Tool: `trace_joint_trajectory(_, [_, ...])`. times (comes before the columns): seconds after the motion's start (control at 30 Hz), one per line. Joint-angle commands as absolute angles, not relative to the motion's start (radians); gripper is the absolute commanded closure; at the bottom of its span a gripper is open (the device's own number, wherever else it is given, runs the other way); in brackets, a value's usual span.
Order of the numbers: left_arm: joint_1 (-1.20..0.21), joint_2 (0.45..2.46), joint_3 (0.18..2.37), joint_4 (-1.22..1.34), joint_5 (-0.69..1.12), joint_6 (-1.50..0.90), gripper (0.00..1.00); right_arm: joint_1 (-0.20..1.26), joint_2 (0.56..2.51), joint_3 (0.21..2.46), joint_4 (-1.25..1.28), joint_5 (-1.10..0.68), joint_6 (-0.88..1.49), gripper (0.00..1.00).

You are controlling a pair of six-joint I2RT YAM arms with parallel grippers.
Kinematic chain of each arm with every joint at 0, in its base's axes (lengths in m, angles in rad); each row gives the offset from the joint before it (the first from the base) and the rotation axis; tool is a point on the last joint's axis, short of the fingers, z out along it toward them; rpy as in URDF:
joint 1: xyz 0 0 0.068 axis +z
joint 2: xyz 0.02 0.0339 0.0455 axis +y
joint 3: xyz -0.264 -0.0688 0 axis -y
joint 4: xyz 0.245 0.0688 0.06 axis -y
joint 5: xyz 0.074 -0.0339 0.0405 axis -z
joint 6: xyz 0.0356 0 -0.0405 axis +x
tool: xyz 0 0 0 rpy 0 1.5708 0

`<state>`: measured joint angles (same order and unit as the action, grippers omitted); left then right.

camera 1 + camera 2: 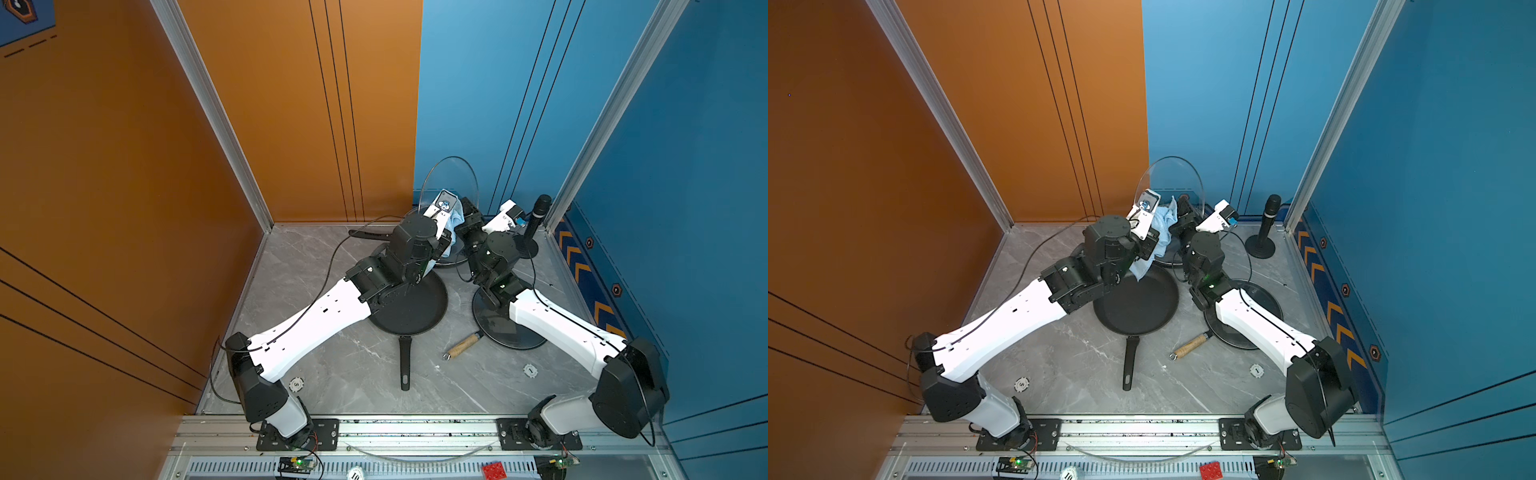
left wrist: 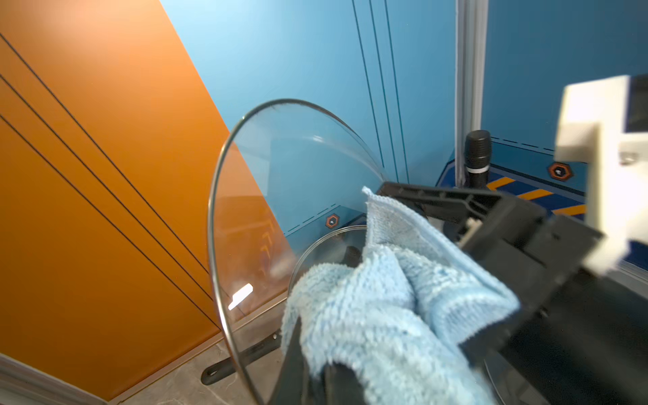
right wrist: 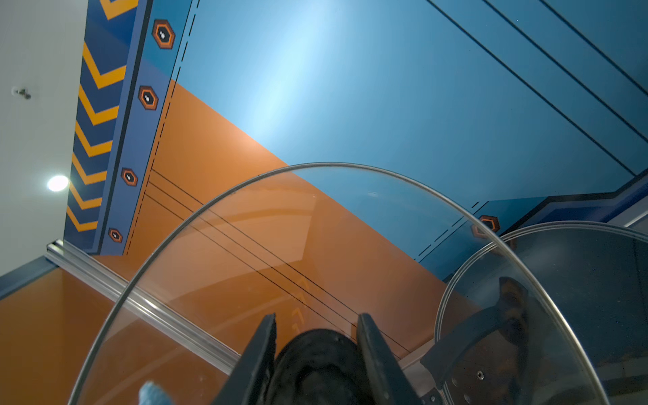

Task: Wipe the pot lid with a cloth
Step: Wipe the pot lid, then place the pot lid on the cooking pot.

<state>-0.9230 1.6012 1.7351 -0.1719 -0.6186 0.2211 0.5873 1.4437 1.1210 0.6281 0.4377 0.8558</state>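
Two grippers share this step. The right gripper (image 3: 317, 333) is clamped on the black knob of the pot lid (image 1: 449, 178), holding the clear glass disc upright above the far edge of the table (image 1: 332, 374). The left gripper (image 2: 315, 347) is closed on the cloth (image 2: 368, 308), a bunched light-blue towel that sits low against the glass, close beside the knob. I cannot tell which face it touches.

To wipe well, the right arm should hold the knob rigid, since a lid gripped only at its centre will likely swivel under a push. The left arm should press lightly with a broad pad of towel rather than a corner. It should sweep in arcs from the knob out to the rim, so that the upper half is covered too. The loose tail of the towel hangs toward the frying pan (image 1: 411, 307) in the middle of the table and may snag there.

The table is smooth grey stone-patterned board. A second glass lid (image 3: 561, 298) lies on a dark pan at the far edge, just beneath the raised one, so a downward stroke risks a knock. A lidded pan (image 1: 498, 328) with a wooden handle (image 1: 463, 345) sits toward the right edge, and a microphone (image 1: 538, 216) stands in the far right corner. An orange wall (image 1: 124, 166) closes the left side and a blue wall the right, while the back wall is half orange, half blue.
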Motion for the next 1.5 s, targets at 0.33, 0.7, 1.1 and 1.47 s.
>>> trace_joint_trajectory(0.33, [-0.906,1.599,1.604,-0.22,-0.756,0.128,1.0,0.608,1.358,1.187,0.69,0.393,0.714,1.0])
trace_joint_trajectory(0.7, [-0.861,1.398,1.373,-0.344,-0.877,-0.04,1.0,0.583,1.31,1.174,0.554,0.338,0.545,1.0])
trace_joint_trajectory(1.1, [-0.671,1.074,1.243,-0.458,-0.966,-0.16,1.0,0.723,1.304,1.107,0.303,0.264,0.143,1.0])
trace_joint_trajectory(1.47, [-0.645,0.934,1.189,-0.547,-0.991,-0.269,1.0,0.854,1.54,1.065,0.318,0.212,0.077,1.0])
